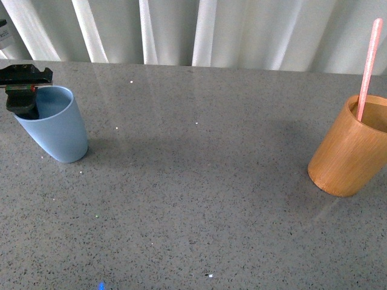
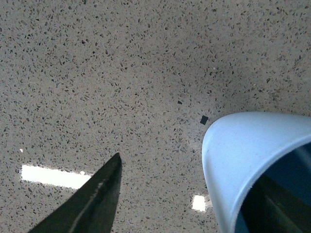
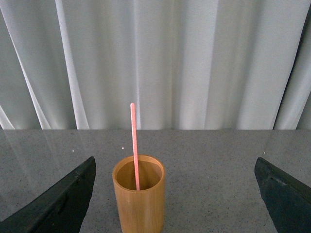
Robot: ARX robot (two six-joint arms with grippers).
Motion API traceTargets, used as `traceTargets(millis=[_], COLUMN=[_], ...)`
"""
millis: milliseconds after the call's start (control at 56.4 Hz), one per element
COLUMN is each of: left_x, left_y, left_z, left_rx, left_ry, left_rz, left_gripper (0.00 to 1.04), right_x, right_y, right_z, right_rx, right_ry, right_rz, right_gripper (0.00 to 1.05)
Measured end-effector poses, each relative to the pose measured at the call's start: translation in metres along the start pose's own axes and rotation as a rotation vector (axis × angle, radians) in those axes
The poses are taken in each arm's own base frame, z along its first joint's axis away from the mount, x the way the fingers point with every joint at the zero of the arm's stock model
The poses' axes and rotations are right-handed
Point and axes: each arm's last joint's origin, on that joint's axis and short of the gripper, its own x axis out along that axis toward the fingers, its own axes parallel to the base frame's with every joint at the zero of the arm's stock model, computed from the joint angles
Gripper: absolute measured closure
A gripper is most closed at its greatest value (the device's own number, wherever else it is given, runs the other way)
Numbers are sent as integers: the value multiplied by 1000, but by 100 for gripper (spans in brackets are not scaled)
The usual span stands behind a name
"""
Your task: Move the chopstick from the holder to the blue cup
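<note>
1. chopstick [image 1: 369, 66] stands in holder [image 1: 347, 151], front view far right, lower end inside, leaning on the rim, most of its length sticking out above.
2. blue cup [image 1: 54, 130] upright on table [image 1: 199, 181], far left, well apart from holder. Nothing in it except a gripper finger.
3. left gripper [image 1: 23, 96] sits at the blue cup rim. In the left wrist view 1 finger is outside with a clear gap to the cup wall, and a dark shape inside the cup is likely the other finger. Jaws spread, not clamped.
4. right gripper [image 3: 174, 160] not seen in front view. In the right wrist view its 2 fingers are wide apart, facing the holder, short of it, holding nothing.
5. Handling guess: stick looks light, stiff, thin and smooth, so it may pivot or slip in a loose pinch.
6. Grip guess: pinch the exposed shaft above the holder rim, squarely, then lift straight up until the lower end clears.
7. Risk: a sideways pull could tip the holder. The blue cup's narrow base could also tip on insert.
</note>
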Motion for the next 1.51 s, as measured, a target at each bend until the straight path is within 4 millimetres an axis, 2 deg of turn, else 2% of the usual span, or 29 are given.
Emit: traceTargets(millis=[407,709,868,1045,1134,1258,1506], left_x=[-4,-15,-32,-88,-100,-94,-77], left_y=[-7,-13,-25,-70,-95,-132,-176], left_z=[4,-1,-10,-17,-22,-32,-38], left_rx=[41,84,143,276,335,390,436], left_ry=[-3,-19,-30,-98,-125,-117,-112], left_rz=[-23,-32,-49,-167,-207,-247,-276], left_gripper=[102,101,101,101,101,101,101], right_x=[0,0,0,0,0,0,0], right_y=[0,0,0,0,0,0,0], right_z=[0,0,0,0,0,0,0], right_rx=[0,0,0,0,0,0,0], right_ry=[0,0,0,0,0,0,0], right_rz=[0,0,0,0,0,0,0], right_gripper=[10,10,10,10,10,10,10])
